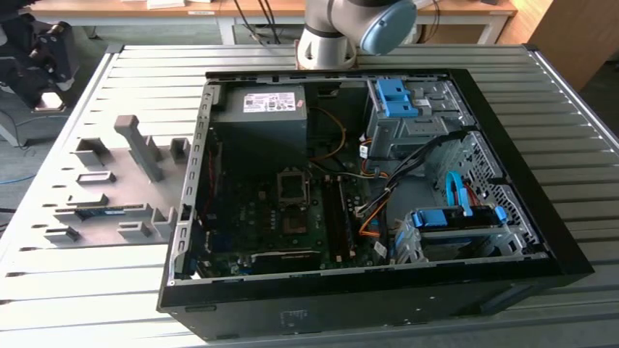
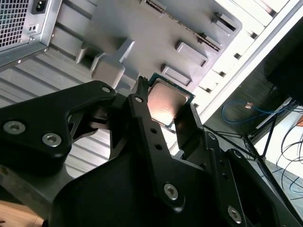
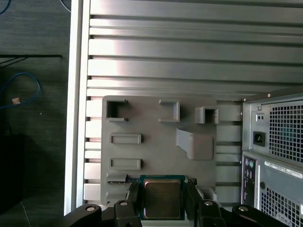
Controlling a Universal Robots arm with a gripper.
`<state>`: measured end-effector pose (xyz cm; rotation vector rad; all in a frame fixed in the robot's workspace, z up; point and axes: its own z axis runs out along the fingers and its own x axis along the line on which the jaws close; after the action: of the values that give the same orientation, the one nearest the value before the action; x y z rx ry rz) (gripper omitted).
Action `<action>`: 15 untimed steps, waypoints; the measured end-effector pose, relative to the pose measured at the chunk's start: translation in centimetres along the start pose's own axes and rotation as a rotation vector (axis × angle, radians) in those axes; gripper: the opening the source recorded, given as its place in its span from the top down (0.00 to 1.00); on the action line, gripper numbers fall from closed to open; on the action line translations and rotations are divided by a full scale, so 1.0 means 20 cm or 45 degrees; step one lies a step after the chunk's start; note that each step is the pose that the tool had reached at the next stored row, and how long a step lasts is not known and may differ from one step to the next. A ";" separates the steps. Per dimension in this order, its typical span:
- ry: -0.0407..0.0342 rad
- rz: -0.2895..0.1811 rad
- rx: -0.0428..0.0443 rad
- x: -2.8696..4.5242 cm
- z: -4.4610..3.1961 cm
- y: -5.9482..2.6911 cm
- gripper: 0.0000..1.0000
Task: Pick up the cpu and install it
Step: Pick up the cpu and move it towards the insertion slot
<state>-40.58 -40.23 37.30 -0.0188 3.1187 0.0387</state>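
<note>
Your gripper (image 3: 162, 193) holds its two black fingers (image 3: 133, 197) narrowly closed on the cpu (image 3: 162, 202), a small thin square chip with a dull silver-grey metal face and a green rim. In both wrist views the fingers press on two opposite edges and leave the metal face bare. I judge that edge hold to be deliberate: it keeps the fingers off the face and the underside, and it carries the chip flat, as a socket would need it.

The chip hangs above one border of the flat grey moulded plastic tray (image 3: 156, 142). As far as I can judge it is apart from the tray, since the holders look well below the fingers.

The tray lies on the slatted aluminium bench (image 1: 435, 58) near the bench edge at the exterior view's left, just beside the open black computer case (image 1: 338, 312) that takes the middle of the bench. Its raised holders seem meant to keep parts in known places, and a long narrow blue-green memory stick (image 1: 97, 212) sits in one of them.

The case lies on its side, so the black rectangular socket frame (image 1: 293, 186) on the green motherboard (image 1: 261, 217) faces upward, open to a reach from above. You cannot tell from here whether the frame stands open.
</note>
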 end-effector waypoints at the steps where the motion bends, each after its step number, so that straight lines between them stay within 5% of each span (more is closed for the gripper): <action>1: 0.0000 0.000 0.000 -0.012 0.001 0.000 0.53; 15: 0.0021 0.000 0.000 -0.167 0.004 -0.002 0.53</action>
<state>-37.25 -40.23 37.29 -0.0188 3.1204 0.0389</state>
